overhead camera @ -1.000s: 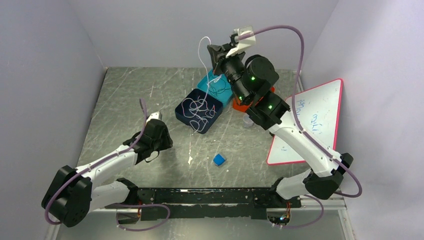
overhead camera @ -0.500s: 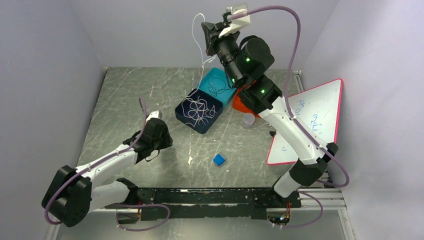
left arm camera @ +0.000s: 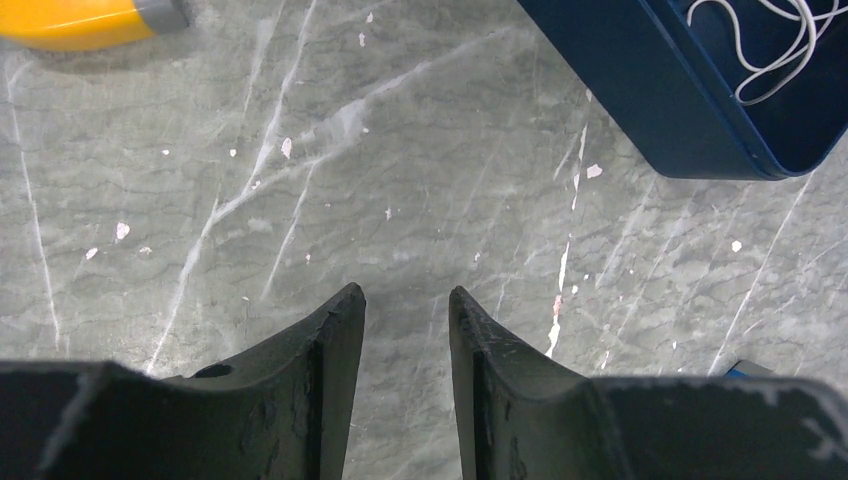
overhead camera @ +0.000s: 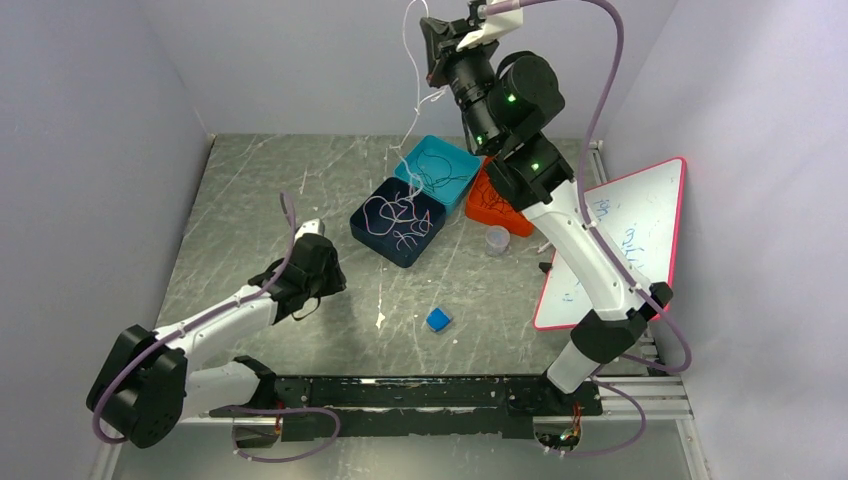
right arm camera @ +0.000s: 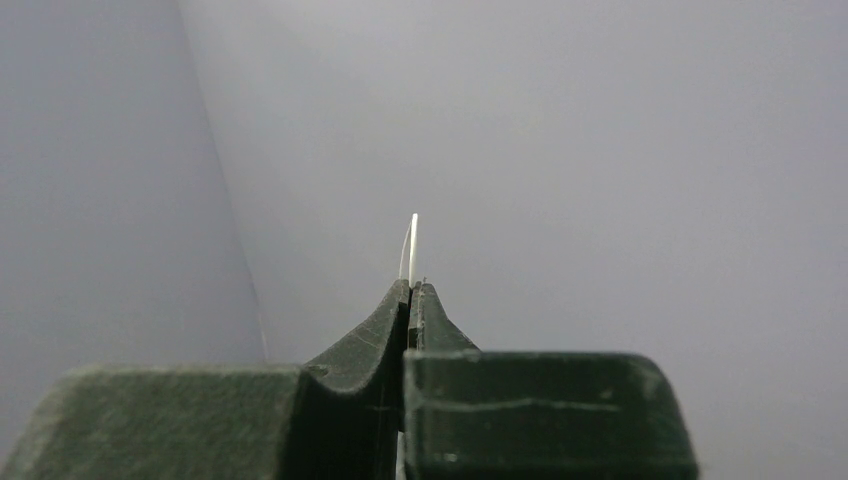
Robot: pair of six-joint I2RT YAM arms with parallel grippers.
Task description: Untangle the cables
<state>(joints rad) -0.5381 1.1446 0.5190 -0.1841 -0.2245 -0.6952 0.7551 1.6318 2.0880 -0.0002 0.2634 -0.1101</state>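
My right gripper (overhead camera: 430,42) is raised high against the back wall and is shut on a thin white cable (overhead camera: 414,75). The cable hangs down in kinks above the teal bin (overhead camera: 458,182). In the right wrist view the jaws (right arm camera: 411,287) are closed with the cable's tip (right arm camera: 411,240) poking out above them. More white cable (overhead camera: 395,218) lies tangled in the dark blue bin (overhead camera: 372,238). Dark cables (overhead camera: 436,172) lie in the teal bin. My left gripper (overhead camera: 310,280) is open and empty, low over the table (left arm camera: 402,300), to the left of the blue bin (left arm camera: 640,100).
An orange bin (overhead camera: 497,208) stands behind the right arm. A small clear cup (overhead camera: 497,240) and a tilted whiteboard (overhead camera: 625,240) are on the right. A small blue block (overhead camera: 438,319) lies mid-table. A yellow object (left arm camera: 80,20) lies ahead of my left gripper.
My right gripper has risen higher and slightly right with the white cable, whose lower part still reaches into the dark blue bin. The left arm has barely moved.
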